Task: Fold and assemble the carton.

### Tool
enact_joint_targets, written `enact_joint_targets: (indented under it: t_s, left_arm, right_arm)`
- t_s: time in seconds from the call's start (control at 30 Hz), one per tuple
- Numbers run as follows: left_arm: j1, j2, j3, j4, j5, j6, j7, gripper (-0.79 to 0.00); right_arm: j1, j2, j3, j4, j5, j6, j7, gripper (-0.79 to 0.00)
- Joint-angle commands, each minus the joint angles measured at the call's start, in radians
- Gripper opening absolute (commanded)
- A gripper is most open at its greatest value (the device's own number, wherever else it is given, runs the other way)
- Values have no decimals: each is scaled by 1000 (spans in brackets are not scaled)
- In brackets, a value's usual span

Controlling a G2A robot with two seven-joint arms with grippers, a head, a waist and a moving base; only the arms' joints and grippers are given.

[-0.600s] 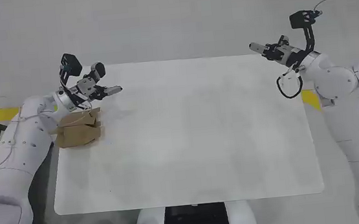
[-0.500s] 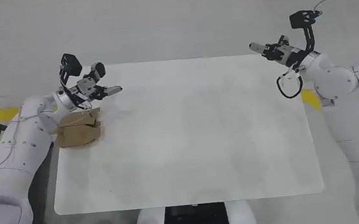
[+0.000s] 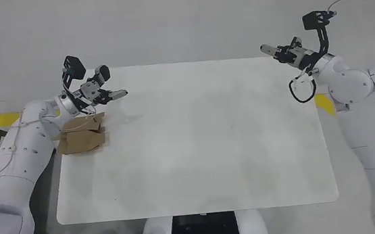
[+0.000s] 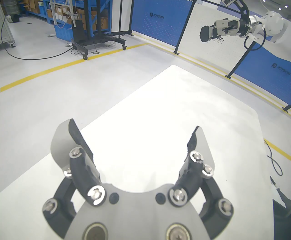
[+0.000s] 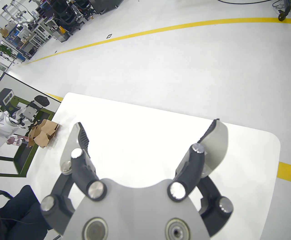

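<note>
A brown carton (image 3: 80,134) lies at the far left edge of the white table (image 3: 197,143), its flaps partly folded; it also appears far off as the carton (image 5: 43,134). My left gripper (image 3: 119,94) hangs open just above and beyond the carton, near the table's back left corner, with nothing between its fingers (image 4: 75,136). My right gripper (image 3: 266,49) is open and empty above the table's back right corner, far from the carton, and its fingers (image 5: 80,136) stand wide apart. The right gripper (image 4: 205,34) is visible across the table.
The table's middle and front are bare white surface. Beyond the table edges is grey floor with yellow lines (image 5: 159,29). A dark green frame (image 5: 22,159) stands beside the table's left edge, close to the carton.
</note>
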Motion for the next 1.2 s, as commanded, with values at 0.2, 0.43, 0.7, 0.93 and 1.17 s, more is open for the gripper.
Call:
enact_joint_targets:
  t_s: [0.2,0.43,0.7,0.93,1.17]
  left_arm:
    - [0,0,0,0,0,0,0,-1]
    - [0,0,0,0,0,0,0,-1]
    - [33,19,58,-48,-783,0,-359,0]
    - [23,55,1,-13,-1400,0,-906,0]
    - [27,69,-36,66,-1624,69,-1112,0]
  right_arm:
    - [0,0,0,0,0,0,0,0]
    - [0,0,0,0,0,0,0,0]
    - [0,0,0,0,0,0,0,0]
    - [0,0,0,0,0,0,0,0]
    - [0,0,0,0,0,0,0,0]
